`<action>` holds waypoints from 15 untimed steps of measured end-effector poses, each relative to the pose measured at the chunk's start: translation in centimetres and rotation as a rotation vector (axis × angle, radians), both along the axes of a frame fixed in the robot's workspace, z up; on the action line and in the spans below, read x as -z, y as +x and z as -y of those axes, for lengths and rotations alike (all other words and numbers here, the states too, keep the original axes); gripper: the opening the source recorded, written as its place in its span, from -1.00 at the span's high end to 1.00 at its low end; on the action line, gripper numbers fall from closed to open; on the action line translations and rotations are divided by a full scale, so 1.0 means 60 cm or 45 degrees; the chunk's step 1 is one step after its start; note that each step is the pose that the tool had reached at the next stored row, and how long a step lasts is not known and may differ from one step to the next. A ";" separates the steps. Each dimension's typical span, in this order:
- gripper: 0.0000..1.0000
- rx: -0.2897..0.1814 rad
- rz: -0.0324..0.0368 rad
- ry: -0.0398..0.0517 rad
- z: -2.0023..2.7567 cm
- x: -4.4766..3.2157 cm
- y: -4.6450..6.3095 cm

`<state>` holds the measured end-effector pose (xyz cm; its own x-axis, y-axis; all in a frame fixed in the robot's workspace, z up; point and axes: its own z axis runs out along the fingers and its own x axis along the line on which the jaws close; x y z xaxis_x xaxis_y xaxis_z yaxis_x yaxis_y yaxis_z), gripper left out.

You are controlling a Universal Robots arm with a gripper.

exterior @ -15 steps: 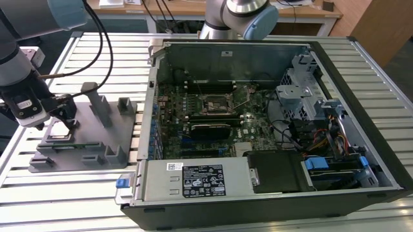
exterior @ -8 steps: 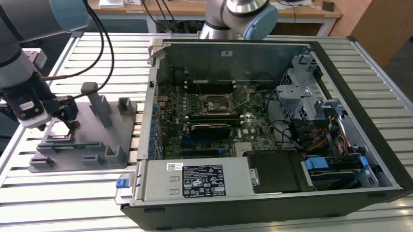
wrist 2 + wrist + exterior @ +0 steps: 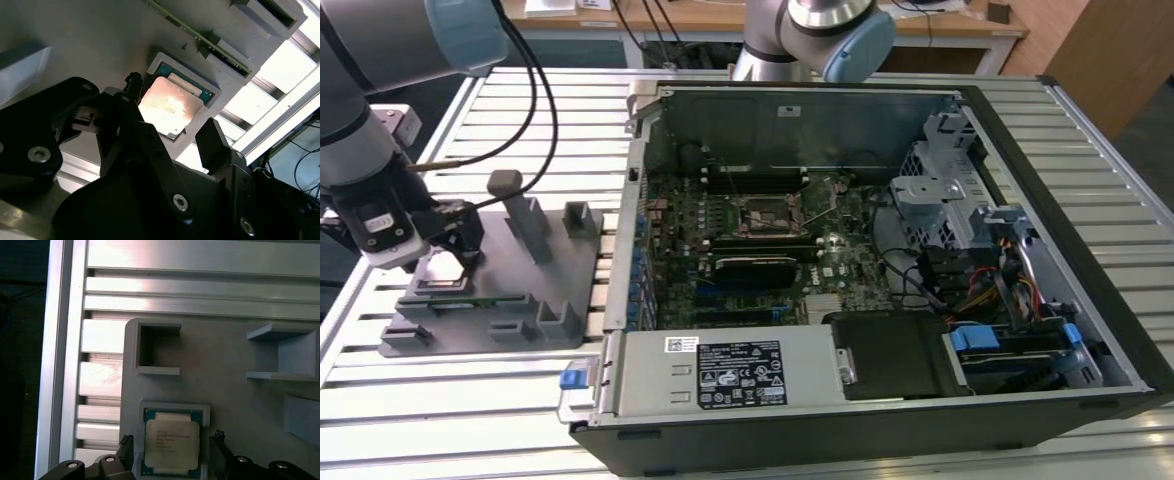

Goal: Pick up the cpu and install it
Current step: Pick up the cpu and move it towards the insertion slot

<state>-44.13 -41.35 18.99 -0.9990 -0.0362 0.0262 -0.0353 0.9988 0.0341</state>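
A grey plastic fixture block (image 3: 520,300) on a slatted aluminium table (image 3: 480,400) holds the small, square, silver-topped cpu (image 3: 171,442), lying flat in a shallow square recess. Just beside the block, to the exterior view's right, an open black computer case (image 3: 1014,120) contains a green motherboard (image 3: 720,215). The robot arm reaches down over the block. Its black gripper (image 3: 171,437) hovers close above the cpu, fingers apart, one on either side, not closed on it.

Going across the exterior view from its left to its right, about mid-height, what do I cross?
cpu → tall fixture post → computer case's left wall → motherboard socket → drive cage
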 end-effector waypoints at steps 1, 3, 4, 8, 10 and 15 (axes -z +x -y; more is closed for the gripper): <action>-0.40 0.000 -0.0001 0.000 -0.0001 0.001 0.000; -0.40 0.002 -0.0001 0.000 -0.0002 0.005 0.000; -0.40 0.002 -0.0001 0.000 -0.0005 0.006 0.001; -0.40 0.004 0.0000 0.000 -0.0031 0.008 0.001; -0.38 0.004 0.0009 -0.001 -0.0037 0.008 0.001; -0.24 0.004 0.0171 -0.001 -0.0040 0.008 -0.001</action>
